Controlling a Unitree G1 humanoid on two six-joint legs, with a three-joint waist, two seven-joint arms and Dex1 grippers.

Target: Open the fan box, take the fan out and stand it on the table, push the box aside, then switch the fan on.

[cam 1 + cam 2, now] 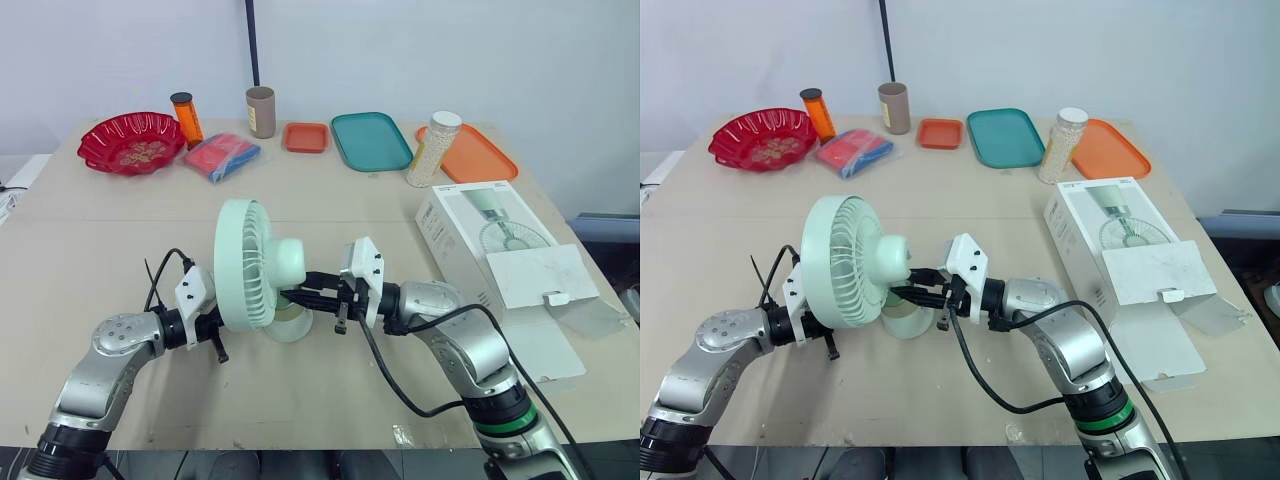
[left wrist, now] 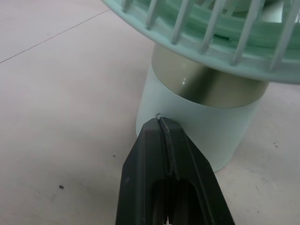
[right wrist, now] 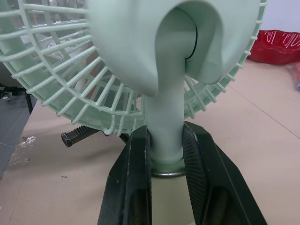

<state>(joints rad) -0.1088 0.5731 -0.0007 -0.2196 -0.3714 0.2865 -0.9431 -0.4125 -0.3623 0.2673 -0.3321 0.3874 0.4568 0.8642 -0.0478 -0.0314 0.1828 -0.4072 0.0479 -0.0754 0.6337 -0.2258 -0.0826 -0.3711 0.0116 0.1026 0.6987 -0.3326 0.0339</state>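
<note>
A mint-green fan [image 1: 250, 262] stands upright mid-table on its round base [image 1: 291, 326], with its cage facing my left arm. My right gripper [image 3: 166, 137] is shut on the fan's neck just above the base, one black finger [image 3: 136, 159] on each side. In the head views this gripper [image 1: 298, 294] reaches in from the right, behind the cage. My left gripper [image 2: 159, 120] is shut with nothing between its fingers, and its tips touch the side of the base under the cage. The white fan box [image 1: 487, 238] lies at the right with its flap [image 1: 545, 276] open.
Along the far edge stand a red bowl [image 1: 130, 142], an orange bottle [image 1: 186, 118], a red and blue packet [image 1: 222, 156], a brown cup [image 1: 261, 111], a small orange tray [image 1: 306, 137], a teal tray [image 1: 370, 140], a bead jar [image 1: 434, 148] and an orange tray [image 1: 475, 155].
</note>
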